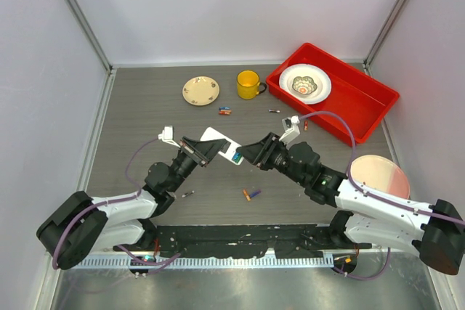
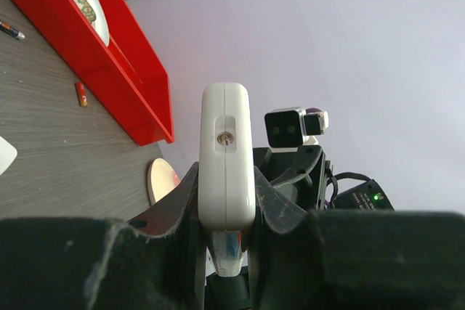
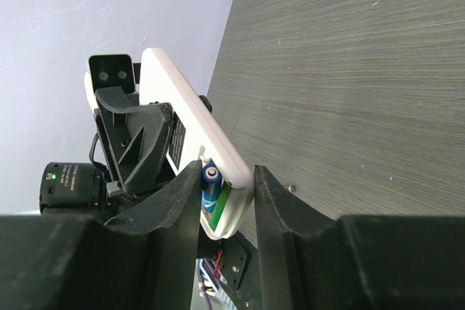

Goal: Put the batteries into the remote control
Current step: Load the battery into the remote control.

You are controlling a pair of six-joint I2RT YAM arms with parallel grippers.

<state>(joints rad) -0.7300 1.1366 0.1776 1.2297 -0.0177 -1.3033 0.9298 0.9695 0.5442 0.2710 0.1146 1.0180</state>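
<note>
The white remote control (image 1: pixel 220 141) hangs above the table's middle, held between both grippers. My left gripper (image 1: pixel 209 148) is shut on its left part; the left wrist view shows the remote (image 2: pixel 227 150) end-on, clamped between my fingers. My right gripper (image 1: pixel 245 154) is closed across the remote's right end. In the right wrist view the open compartment holds a green battery (image 3: pixel 224 205). A blue battery (image 3: pixel 211 185) stands tilted in it, pressed between a finger of my right gripper and the remote (image 3: pixel 190 117). Loose batteries lie on the table: an orange and purple pair (image 1: pixel 251 194) and another pair (image 1: pixel 225 112).
A yellow mug (image 1: pixel 248 83) and a small patterned plate (image 1: pixel 200 91) stand at the back. A red tray (image 1: pixel 367 103) at the back right holds a white bowl (image 1: pixel 305 83). A pink disc (image 1: pixel 378 176) lies at the right. Single batteries lie near the tray (image 1: pixel 306 125) and near my left arm (image 1: pixel 187 194).
</note>
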